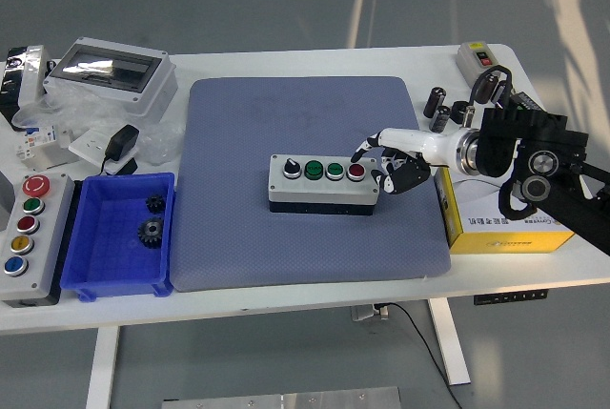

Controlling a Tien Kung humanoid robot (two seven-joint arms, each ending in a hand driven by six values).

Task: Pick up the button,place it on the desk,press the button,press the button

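With the button box [323, 181] already set on the blue mat [286, 237], just left of the right hand [391, 167], a pressing step is judged to be in hand. Its fingers are curled, nothing is gripped, and their tips lie by the red button [356, 171]. Next, a downward push is called for.

No print is legible. The yellow box [503, 228], to the right of the blue mat [310, 180], carries a line of dark lettering on its front face, too small to read.
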